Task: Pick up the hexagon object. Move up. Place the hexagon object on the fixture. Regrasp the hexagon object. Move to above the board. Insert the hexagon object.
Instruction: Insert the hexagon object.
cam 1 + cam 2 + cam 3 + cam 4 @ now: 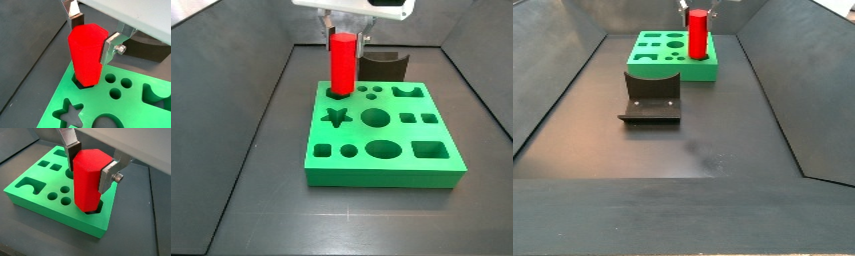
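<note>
Dark grey floor with sloped dark walls all around, and the green board (385, 135) sits toward one end of it. The gripper (91, 161) is right above a corner of the board, and its silver fingers (69, 143) are clamped on the upper part of the red hexagon object (89, 180). The peg stands upright, with its lower end just above the hexagon cut-out at the board's corner; you can see that in both wrist views (87, 50). All of its length is above the board's top in a side view (344, 62). The star hole (338, 117) is just beside it. The dark fixture (652, 95) stands on the floor next to the board, touching nothing but the floor.
</note>
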